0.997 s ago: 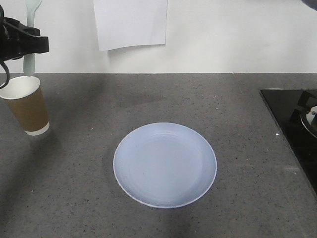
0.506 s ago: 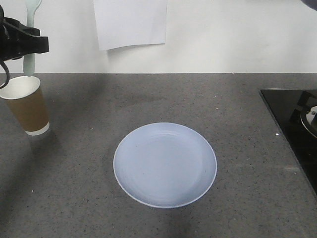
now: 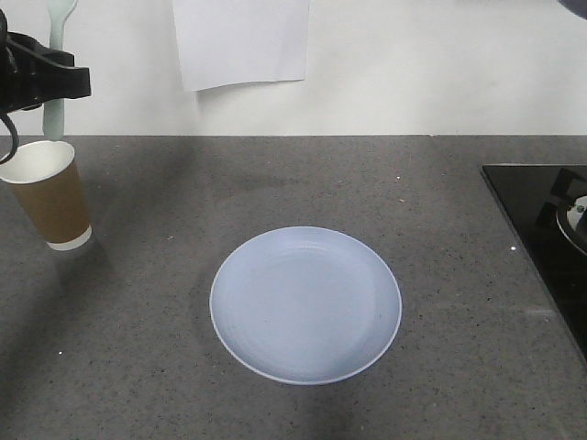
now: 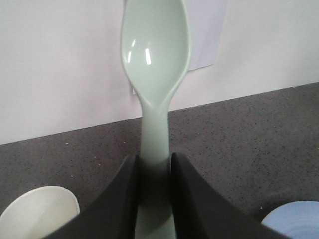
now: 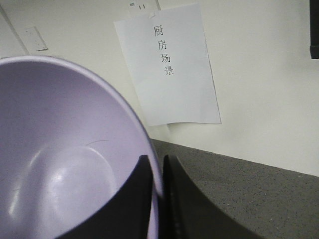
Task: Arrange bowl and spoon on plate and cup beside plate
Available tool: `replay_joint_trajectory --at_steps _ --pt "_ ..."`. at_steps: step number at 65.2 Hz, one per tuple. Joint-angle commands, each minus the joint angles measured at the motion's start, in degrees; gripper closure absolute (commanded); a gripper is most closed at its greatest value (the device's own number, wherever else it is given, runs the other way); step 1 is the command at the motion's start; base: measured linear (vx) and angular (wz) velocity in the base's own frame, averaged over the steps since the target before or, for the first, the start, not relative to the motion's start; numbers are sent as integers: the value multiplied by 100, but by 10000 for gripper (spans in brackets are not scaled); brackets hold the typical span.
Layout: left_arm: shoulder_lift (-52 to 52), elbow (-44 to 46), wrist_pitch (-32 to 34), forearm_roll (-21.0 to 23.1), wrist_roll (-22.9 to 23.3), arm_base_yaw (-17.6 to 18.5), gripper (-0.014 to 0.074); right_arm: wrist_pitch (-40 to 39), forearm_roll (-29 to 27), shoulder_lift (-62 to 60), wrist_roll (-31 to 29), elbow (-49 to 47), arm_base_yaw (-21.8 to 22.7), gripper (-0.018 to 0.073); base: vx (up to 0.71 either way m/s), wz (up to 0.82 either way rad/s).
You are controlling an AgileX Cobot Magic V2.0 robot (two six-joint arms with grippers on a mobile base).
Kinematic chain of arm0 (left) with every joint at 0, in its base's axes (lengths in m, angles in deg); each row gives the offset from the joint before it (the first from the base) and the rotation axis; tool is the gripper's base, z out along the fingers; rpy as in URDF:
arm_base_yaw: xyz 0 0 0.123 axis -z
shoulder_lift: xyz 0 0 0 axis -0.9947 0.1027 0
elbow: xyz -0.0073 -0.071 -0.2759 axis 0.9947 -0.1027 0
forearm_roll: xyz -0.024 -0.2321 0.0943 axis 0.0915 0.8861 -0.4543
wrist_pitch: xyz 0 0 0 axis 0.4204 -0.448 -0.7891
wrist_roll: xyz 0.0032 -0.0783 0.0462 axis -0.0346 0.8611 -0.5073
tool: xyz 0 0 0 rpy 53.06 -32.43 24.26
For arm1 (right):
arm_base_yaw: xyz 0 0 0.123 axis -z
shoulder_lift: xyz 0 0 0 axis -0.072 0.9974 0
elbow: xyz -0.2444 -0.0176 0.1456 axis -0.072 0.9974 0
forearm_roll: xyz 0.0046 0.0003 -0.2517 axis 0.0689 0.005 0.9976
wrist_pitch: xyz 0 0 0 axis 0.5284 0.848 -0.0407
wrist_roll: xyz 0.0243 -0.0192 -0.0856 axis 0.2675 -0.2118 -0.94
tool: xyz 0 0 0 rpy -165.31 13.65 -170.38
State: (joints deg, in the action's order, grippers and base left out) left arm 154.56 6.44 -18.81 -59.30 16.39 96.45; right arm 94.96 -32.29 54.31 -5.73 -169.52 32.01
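The pale blue plate (image 3: 305, 304) lies flat on the grey counter, with nothing on it. At the far left stands the brown paper cup (image 3: 50, 194), upright. Just above it my left gripper (image 3: 55, 78) is shut on the handle of the mint spoon (image 3: 57, 119), which points straight up with its scoop on top. In the left wrist view the spoon (image 4: 155, 59) rises from between the jaws of the left gripper (image 4: 154, 162), with the cup rim (image 4: 40, 209) below left and the plate edge (image 4: 294, 221) below right. My right gripper (image 5: 156, 164) is shut on the rim of the lavender bowl (image 5: 60, 164), held in the air.
A black cooktop (image 3: 546, 229) takes up the counter's right edge. A white paper sheet (image 3: 243, 41) hangs on the wall behind, and it also shows in the right wrist view as a sheet (image 5: 169, 69) with printed characters.
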Motion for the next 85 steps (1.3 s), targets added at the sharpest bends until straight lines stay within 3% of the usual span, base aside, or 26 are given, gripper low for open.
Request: replay_joint_trajectory --at_steps 1,85 --pt "-165 155 379 67 21 26 602 139 -395 -161 -51 -150 25 564 0 0" --pt "-165 155 379 67 21 26 602 139 -395 -161 -51 -150 25 564 0 0"
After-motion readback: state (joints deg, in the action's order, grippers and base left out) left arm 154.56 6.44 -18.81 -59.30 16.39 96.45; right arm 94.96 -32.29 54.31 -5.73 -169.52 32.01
